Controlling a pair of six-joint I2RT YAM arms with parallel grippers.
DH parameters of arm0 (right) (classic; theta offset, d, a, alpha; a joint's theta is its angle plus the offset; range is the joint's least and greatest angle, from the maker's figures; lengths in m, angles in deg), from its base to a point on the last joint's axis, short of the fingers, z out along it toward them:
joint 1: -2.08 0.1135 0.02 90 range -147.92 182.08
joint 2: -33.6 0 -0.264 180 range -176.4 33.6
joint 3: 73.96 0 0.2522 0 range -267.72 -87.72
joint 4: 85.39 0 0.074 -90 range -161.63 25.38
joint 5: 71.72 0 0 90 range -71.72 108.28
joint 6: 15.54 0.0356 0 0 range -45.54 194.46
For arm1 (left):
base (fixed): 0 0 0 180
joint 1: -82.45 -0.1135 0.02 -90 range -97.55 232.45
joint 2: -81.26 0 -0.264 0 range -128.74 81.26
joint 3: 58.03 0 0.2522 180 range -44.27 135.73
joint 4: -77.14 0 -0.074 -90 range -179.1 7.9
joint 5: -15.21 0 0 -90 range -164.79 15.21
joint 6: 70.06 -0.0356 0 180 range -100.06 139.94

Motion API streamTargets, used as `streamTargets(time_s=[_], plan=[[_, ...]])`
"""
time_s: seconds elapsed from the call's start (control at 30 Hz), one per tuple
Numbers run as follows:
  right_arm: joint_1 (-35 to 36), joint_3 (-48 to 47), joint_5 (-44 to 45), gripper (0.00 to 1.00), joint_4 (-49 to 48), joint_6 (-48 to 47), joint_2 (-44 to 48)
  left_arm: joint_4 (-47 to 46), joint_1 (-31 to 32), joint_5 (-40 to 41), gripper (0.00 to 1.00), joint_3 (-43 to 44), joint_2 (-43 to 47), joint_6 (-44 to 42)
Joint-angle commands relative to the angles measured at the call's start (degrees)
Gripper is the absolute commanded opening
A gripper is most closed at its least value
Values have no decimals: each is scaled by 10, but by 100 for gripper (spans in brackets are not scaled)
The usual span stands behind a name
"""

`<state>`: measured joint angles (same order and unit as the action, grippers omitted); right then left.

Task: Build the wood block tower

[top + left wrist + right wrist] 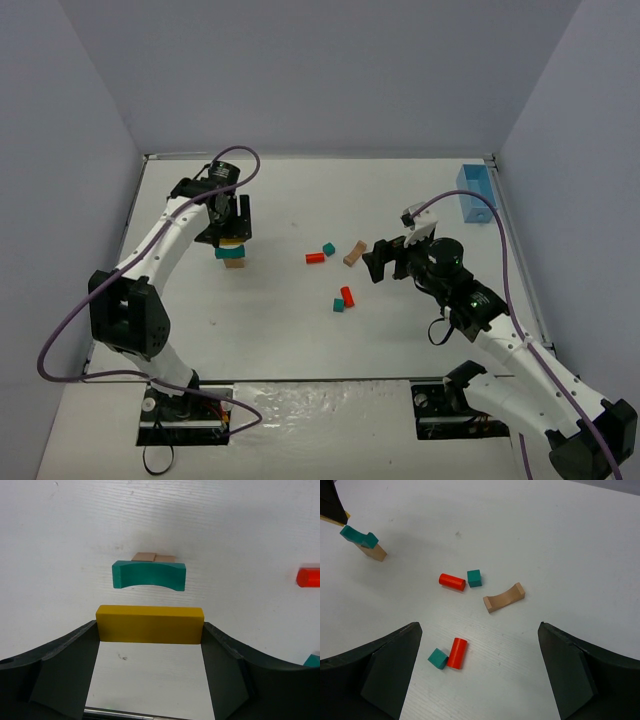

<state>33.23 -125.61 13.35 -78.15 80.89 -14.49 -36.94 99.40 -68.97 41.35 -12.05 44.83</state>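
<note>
The tower stands at the left of the table as a tan base with a teal arch on it. It also shows at the far left of the right wrist view. My left gripper is shut on a yellow bar and holds it just above the tower, apart from the teal arch. My right gripper is open and empty, its midpoint hovering over loose blocks. Those are two red cylinders, two teal cubes and a tan arch.
A light-blue bin stands at the back right by the wall. The loose blocks lie mid-table: red cylinders, teal cubes, tan arch. Grey walls enclose the white table on three sides.
</note>
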Motion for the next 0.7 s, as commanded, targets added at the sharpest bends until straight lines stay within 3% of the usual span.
streamTargets(time_s=[0.0,0.67], plan=[[-2,0,-3,100,-38,-1,1,-4,-11,0,27,16,-11,-27],[-2,0,-3,100,-37,-3,-12,-88,-31,-11,27,-51,-21,-42]])
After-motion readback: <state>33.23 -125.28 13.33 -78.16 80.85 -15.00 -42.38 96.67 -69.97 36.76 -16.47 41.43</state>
